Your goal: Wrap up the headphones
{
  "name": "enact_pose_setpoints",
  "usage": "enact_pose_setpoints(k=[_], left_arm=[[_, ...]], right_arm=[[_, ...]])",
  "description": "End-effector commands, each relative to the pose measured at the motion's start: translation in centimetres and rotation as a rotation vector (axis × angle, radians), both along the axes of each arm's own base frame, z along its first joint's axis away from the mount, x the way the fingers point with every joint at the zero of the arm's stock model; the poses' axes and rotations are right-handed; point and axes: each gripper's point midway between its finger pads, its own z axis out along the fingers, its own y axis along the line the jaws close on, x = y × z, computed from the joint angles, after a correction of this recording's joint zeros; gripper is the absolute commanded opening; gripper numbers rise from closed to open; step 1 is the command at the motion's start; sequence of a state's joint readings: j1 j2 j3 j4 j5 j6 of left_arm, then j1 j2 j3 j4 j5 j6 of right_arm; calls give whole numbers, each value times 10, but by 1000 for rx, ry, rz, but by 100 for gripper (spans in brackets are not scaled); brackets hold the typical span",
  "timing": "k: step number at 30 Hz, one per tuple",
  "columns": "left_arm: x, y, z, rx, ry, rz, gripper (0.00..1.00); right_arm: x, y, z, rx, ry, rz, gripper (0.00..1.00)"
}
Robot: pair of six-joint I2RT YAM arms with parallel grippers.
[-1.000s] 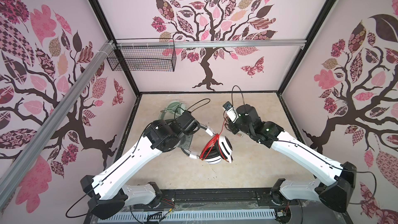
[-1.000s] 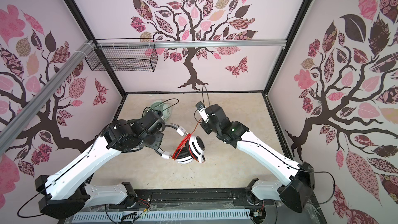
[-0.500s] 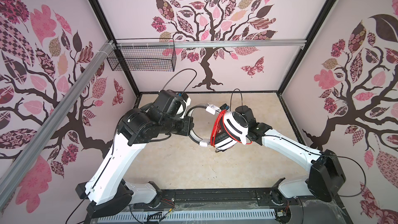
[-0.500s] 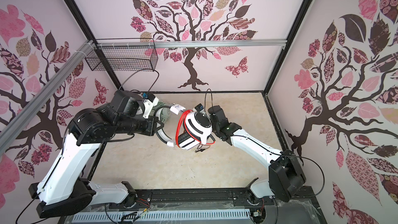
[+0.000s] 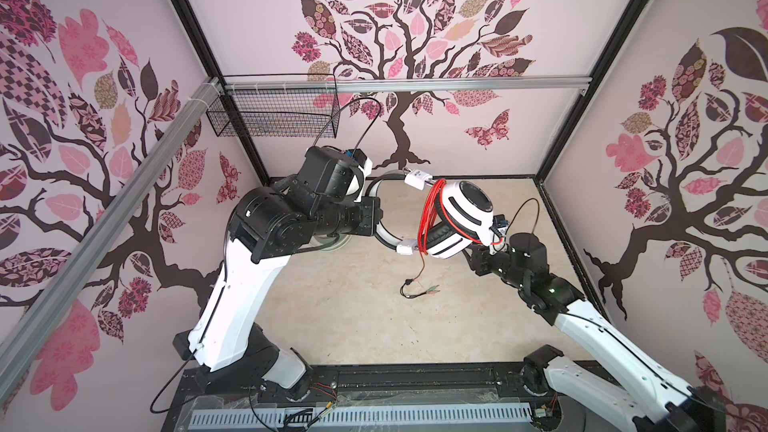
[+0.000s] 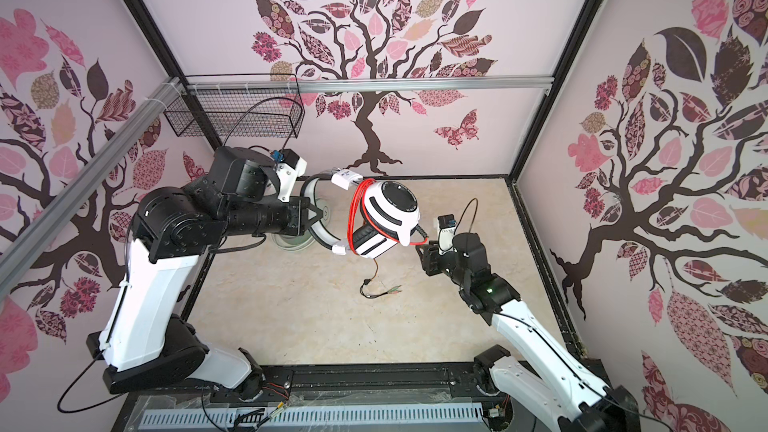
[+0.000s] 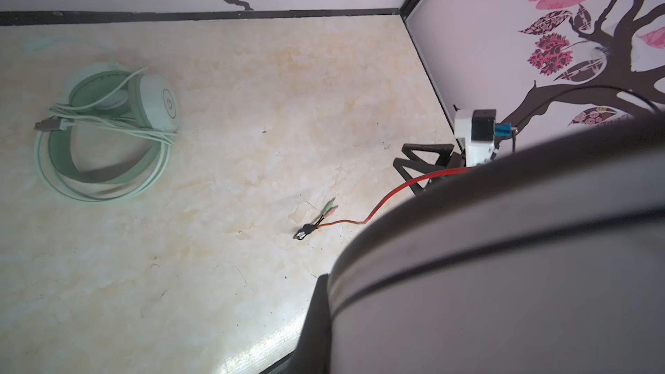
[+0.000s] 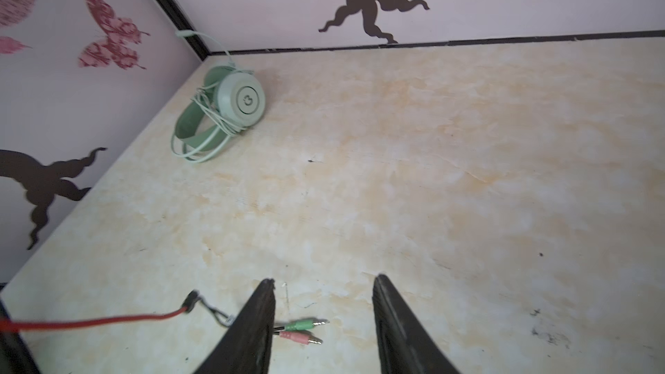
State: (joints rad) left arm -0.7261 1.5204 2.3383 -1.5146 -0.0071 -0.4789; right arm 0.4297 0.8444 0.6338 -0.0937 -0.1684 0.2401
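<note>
Above the table (image 5: 332,317), your left end effector (image 6: 313,216) stays clamped on the raised white headphones (image 5: 461,218); your right end effector (image 8: 324,278) has just spread open, empty, so the orange-red cord (image 5: 430,209) trails loose, wrap unfinished.

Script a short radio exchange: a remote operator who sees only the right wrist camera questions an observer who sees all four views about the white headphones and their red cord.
Operator: My right gripper is open and empty. Where are the white headphones?
Observer: In the air, with the left gripper shut on their headband.
Operator: I see only a red cord's tail and plugs on the table. The rest?
Observer: Looped several times around the ear cups.
</note>
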Motion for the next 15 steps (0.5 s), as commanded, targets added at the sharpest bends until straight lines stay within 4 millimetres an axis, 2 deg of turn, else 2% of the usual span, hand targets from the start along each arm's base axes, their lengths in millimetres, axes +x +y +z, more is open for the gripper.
enact_pose_setpoints(k=[1,3,7,10,13,15], left_arm=[[4,-4,30,-105,-62,20,0],[7,-7,29,-109,-58,18,0],[12,-11,28,-108,-59,23,0],[14,-12,29,-107,-60,25,0],[15,-14,30,-112,-62,25,0],[16,-14,31,-113,-62,25,0]], right_arm=[[-30,23,-26,88,98,164,48],[-41,29,-41,100,88,225,52],[-53,41,-66,85,67,279,65],[-45,43,-77,70,40,244,72],[-30,40,-96,11,35,199,74],[-24,47,-110,-23,66,224,74]])
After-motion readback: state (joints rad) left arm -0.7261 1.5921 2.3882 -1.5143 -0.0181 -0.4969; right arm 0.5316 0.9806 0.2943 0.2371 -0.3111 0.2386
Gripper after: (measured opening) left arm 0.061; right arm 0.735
